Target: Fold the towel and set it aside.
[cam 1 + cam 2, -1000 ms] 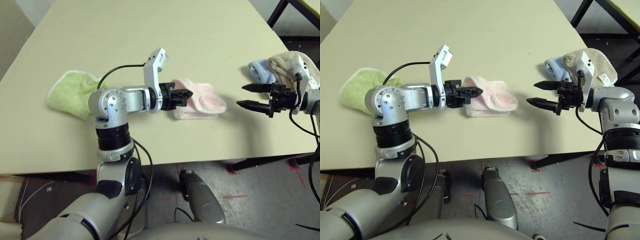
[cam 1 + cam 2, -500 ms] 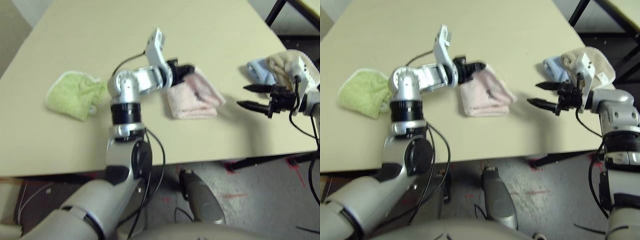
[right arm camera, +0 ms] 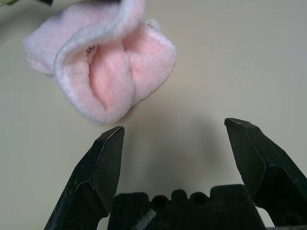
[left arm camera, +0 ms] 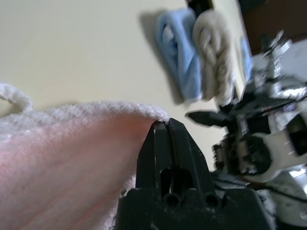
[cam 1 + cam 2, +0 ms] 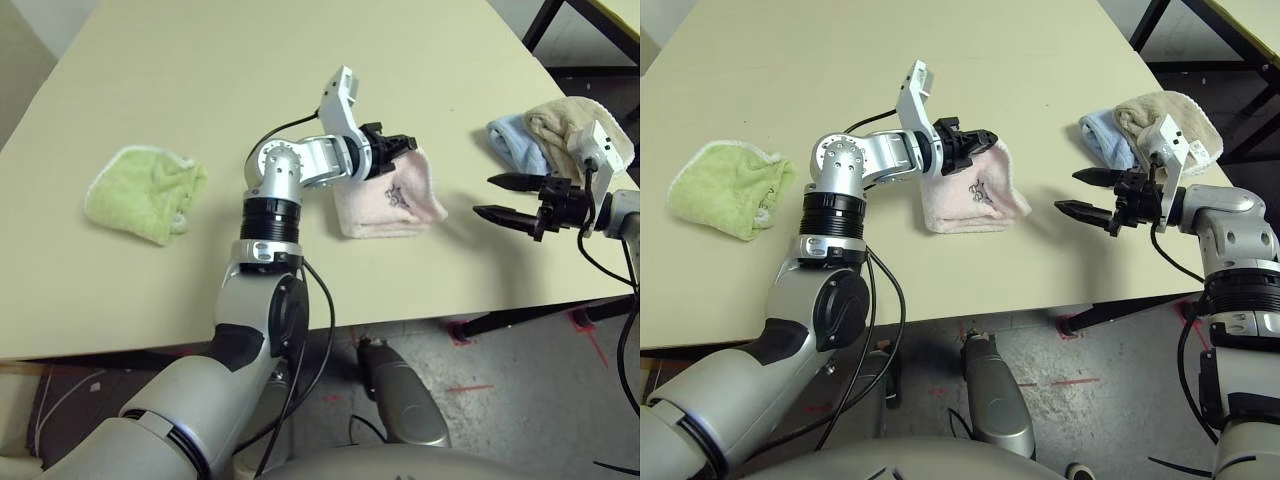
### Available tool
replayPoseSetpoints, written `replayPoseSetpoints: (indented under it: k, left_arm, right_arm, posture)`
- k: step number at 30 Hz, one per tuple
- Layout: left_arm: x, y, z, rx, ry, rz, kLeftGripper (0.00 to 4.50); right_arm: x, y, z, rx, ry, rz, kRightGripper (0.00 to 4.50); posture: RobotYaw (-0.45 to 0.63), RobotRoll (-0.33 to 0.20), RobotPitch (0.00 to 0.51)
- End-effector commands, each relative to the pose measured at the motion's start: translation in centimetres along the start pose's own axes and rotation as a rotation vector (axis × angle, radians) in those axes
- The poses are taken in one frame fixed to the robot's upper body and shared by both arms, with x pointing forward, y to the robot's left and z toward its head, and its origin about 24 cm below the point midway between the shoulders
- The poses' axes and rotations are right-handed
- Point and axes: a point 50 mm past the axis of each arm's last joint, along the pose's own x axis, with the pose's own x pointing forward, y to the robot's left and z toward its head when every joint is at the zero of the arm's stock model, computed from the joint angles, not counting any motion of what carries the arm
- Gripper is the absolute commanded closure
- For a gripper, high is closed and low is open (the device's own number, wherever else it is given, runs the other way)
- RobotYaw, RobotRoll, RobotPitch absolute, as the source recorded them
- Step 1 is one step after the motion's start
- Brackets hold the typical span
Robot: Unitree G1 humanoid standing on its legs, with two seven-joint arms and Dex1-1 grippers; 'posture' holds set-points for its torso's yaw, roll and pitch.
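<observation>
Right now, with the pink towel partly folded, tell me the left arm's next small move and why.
Probably let go and draw the left pincer back. The towel is only partly folded, while that pincer holds its far edge up off the table, jaws nearly together. The right pincer waits open beside it.

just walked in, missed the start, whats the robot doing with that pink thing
The robot is folding a pink towel on the table. Its left gripper is at the towel's far edge with the fingers nearly together on the cloth, holding it up off the table. The rest of the towel lies bunched in a thick fold. The right gripper hovers open off to the side, pointing at the towel. A green cloth lies to the left, and a blue cloth and a beige cloth to the right.
</observation>
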Motion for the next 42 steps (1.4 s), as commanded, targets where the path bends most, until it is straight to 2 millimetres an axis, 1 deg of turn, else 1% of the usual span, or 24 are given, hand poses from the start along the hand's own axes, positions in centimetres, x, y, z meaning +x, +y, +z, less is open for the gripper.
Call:
replayPoseSetpoints:
  k: [1, 3, 5, 6, 7, 9, 10, 11, 14, 17, 22, 24, 28, 31, 33, 36, 37, 39, 42]
  left_arm:
    - [1.4, -3.7, -3.2, 0.067, 0.057, -0.164, 3.26]
    - [-0.2, -4.5, -2.1, 0.146, 0.008, -0.216, 2.50]
    - [-1.4, -5.0, -1.5, 0.183, -0.023, -0.253, 1.75]
    - [-2.5, -5.1, -1.0, 0.211, -0.047, -0.269, 1.41]
    - [-3.4, -5.2, -0.7, 0.235, -0.069, -0.280, 0.96]
    - [-4.7, -5.0, -0.2, 0.273, -0.104, -0.286, 0.19]
    - [-5.5, -4.7, 0.0, 0.304, -0.126, -0.283, 0.04]
    - [-6.0, -4.6, 0.2, 0.327, -0.140, -0.280, 0.04]
    - [-7.6, -3.1, 0.4, 0.349, -0.151, -0.241, 0.04]
    - [-8.3, -1.9, 0.2, 0.336, -0.142, -0.210, 0.04]
    - [-8.3, -1.5, -0.2, 0.316, -0.133, -0.201, 0.04]
    - [-7.8, -1.5, -0.5, 0.306, -0.125, -0.201, 0.04]
    - [-6.3, -1.8, -1.0, 0.290, -0.109, -0.203, 0.04]
    - [-6.4, -1.8, -0.8, 0.309, -0.131, -0.204, 0.04]
    - [-7.0, -1.1, -0.7, 0.333, -0.156, -0.195, 0.04]
    - [-7.9, 0.8, -1.4, 0.373, -0.163, -0.142, 0.04]
    - [-8.2, 1.4, -1.7, 0.381, -0.169, -0.130, 0.20]
    - [-8.4, 1.9, -2.1, 0.391, -0.179, -0.124, 0.67]
    - [-8.5, 2.6, -2.8, 0.375, -0.201, -0.128, 1.76]
  right_arm:
    - [0.0, -0.4, 0.9, -0.012, -0.055, -0.036, 0.00]
    - [0.0, -0.8, 1.7, -0.001, -0.093, -0.053, 0.00]
    - [0.0, -1.0, 2.1, 0.006, -0.111, -0.058, 0.00]
    - [0.1, -1.1, 2.4, 0.013, -0.123, -0.058, 0.00]
    - [0.1, -1.2, 2.6, 0.020, -0.134, -0.059, 0.00]
    - [0.2, -1.4, 3.0, 0.033, -0.158, -0.054, 0.00]
    - [0.5, -1.4, 3.4, 0.047, -0.184, -0.050, 0.00]
    - [0.6, -1.5, 3.7, 0.057, -0.201, -0.046, 0.00]
    - [1.4, -1.4, 4.9, 0.088, -0.264, -0.016, 0.00]
    - [2.1, -1.4, 5.5, 0.095, -0.281, 0.005, 0.00]
    - [2.6, -1.5, 5.6, 0.077, -0.256, 0.016, 0.00]
    - [2.7, -1.6, 5.6, 0.073, -0.253, 0.016, 0.00]
    - [2.8, -1.6, 5.4, 0.069, -0.250, 0.016, 0.00]
    - [2.7, -1.5, 5.8, 0.076, -0.280, 0.016, 0.00]
    - [2.7, -1.4, 6.1, 0.089, -0.305, 0.024, 0.00]
    - [3.0, -0.9, 6.8, 0.125, -0.334, 0.069, 0.00]
    - [3.2, -0.7, 7.1, 0.147, -0.345, 0.096, 0.17]
    - [3.5, -0.2, 7.4, 0.177, -0.356, 0.130, 0.63]
    - [4.4, 1.0, 8.0, 0.252, -0.366, 0.232, 1.67]
  posture:
    - [-0.06, 0.000, 0.161]
    - [-0.06, 0.000, 0.161]
    - [-0.05, 0.000, 0.162]
    - [-0.05, 0.000, 0.163]
    - [-0.05, 0.000, 0.163]
    - [-0.03, 0.000, 0.163]
    - [-0.02, 0.000, 0.163]
    - [-0.02, 0.000, 0.163]
    - [-0.01, 0.000, 0.164]
    - [0.02, 0.000, 0.160]
    - [0.03, 0.000, 0.156]
    - [0.03, 0.000, 0.155]
    - [0.02, 0.000, 0.152]
    - [0.01, 0.000, 0.151]
    - [0.00, 0.000, 0.149]
    - [-0.01, 0.000, 0.149]
    - [-0.01, 0.000, 0.149]
    - [-0.01, 0.000, 0.149]
    - [0.01, 0.000, 0.154]
